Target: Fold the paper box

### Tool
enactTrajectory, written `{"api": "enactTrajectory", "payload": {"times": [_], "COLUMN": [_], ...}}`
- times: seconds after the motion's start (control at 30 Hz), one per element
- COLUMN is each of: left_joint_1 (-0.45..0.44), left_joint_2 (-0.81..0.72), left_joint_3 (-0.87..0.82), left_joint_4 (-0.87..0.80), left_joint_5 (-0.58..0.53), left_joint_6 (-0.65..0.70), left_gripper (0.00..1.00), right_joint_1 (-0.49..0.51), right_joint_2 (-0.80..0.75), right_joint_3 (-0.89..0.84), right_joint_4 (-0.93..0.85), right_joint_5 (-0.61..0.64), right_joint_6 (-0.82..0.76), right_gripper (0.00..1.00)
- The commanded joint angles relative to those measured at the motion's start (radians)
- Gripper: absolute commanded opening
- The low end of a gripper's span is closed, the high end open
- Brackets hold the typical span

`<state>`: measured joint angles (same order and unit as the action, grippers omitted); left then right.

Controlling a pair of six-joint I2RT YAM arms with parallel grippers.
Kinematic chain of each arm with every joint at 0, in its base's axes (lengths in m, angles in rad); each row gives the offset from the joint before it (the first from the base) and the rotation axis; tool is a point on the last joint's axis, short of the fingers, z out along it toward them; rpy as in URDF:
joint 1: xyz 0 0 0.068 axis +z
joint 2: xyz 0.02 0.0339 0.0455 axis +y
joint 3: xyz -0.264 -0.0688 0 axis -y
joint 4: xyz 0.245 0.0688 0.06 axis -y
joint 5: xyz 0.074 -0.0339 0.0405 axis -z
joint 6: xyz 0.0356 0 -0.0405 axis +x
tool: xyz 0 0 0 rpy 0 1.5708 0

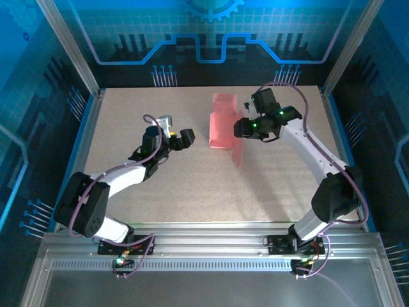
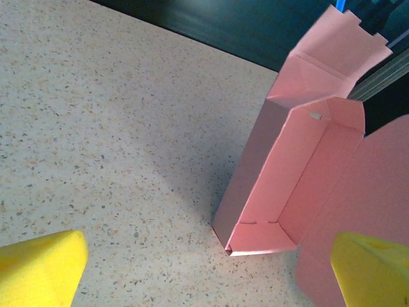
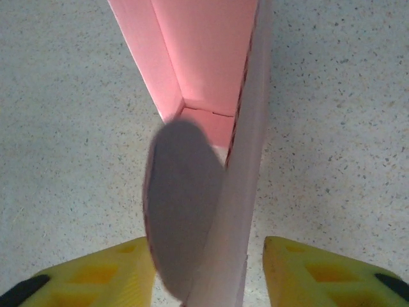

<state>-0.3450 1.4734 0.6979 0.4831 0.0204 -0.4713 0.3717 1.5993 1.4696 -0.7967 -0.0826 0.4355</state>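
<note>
Speckled table (image 1: 160,185), paper box (image 1: 223,125) (part-folded), left hand (image 1: 186,137) spread, right hand (image 1: 241,126) parted astride its wall

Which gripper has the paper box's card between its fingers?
The right gripper, straddling the paper box's upright panel; the left gripper hangs open beside it.

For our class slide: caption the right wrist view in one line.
Pink paper box, half folded, its side wall between the right gripper's open jaws.

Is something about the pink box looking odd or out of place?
The box is half folded: its top is open and one flap sticks out loose between the fingers of the right gripper. No tear shows.
</note>
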Motion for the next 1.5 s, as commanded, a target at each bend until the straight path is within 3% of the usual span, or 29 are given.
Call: {"api": "enactTrajectory", "payload": {"times": [0.0, 0.2, 0.3, 0.37, 0.47, 0.57, 0.8, 1.03, 1.13, 1.23, 1.33, 1.47], "left_joint_1": [0.000, 0.001, 0.005, 0.007, 0.008, 0.008, 0.011, 0.018, 0.020, 0.023, 0.023, 0.024], "left_joint_2": [0.019, 0.026, 0.030, 0.031, 0.032, 0.034, 0.026, 0.022, 0.027, 0.038, 0.057, 0.074], "left_joint_3": [0.036, 0.026, 0.019, 0.019, 0.017, 0.011, -0.006, -0.017, -0.014, -0.008, 0.001, 0.002], "left_joint_4": [0.023, 0.035, 0.044, 0.047, 0.043, 0.047, 0.045, 0.039, 0.035, 0.031, 0.043, 0.073], "left_joint_5": [0.025, 0.021, 0.028, 0.031, 0.026, 0.023, 0.044, 0.056, 0.062, 0.071, 0.088, 0.108], "left_joint_6": [-0.005, -0.015, -0.022, -0.026, -0.026, -0.029, -0.036, -0.036, -0.034, -0.032, -0.038, -0.058], "left_gripper": [0.99, 0.99, 0.99, 0.99, 0.99, 0.99, 0.99, 0.99, 0.99, 0.99, 0.99, 0.99], "right_joint_1": [-0.007, 0.007, 0.012, 0.012, 0.010, 0.000, -0.071, -0.121, -0.138, -0.148, -0.154, -0.163], "right_joint_2": [0.034, 0.070, 0.074, 0.067, 0.071, 0.122, 0.422, 0.721, 0.756, 0.667, 0.578, 0.612], "right_joint_3": [-0.006, 0.015, 0.019, 0.024, 0.043, 0.117, 0.519, 1.054, 1.119, 1.029, 0.899, 0.938], "right_joint_4": [0.008, -0.010, -0.021, -0.019, -0.010, -0.022, -0.171, -0.398, -0.401, -0.315, -0.196, -0.212], "right_joint_5": [-0.002, 0.052, 0.087, 0.096, 0.116, 0.137, 0.136, 0.147, 0.143, 0.155, 0.089, 0.036], "right_joint_6": [-0.014, -0.026, -0.033, -0.033, -0.039, -0.044, -0.185, -0.252, -0.268, -0.295, -0.388, -0.540], "right_gripper": [0.44, 0.20, 0.18, 0.26, 0.55, 0.69, 0.76, 0.71, 0.71, 0.73, 0.77, 0.79]}}
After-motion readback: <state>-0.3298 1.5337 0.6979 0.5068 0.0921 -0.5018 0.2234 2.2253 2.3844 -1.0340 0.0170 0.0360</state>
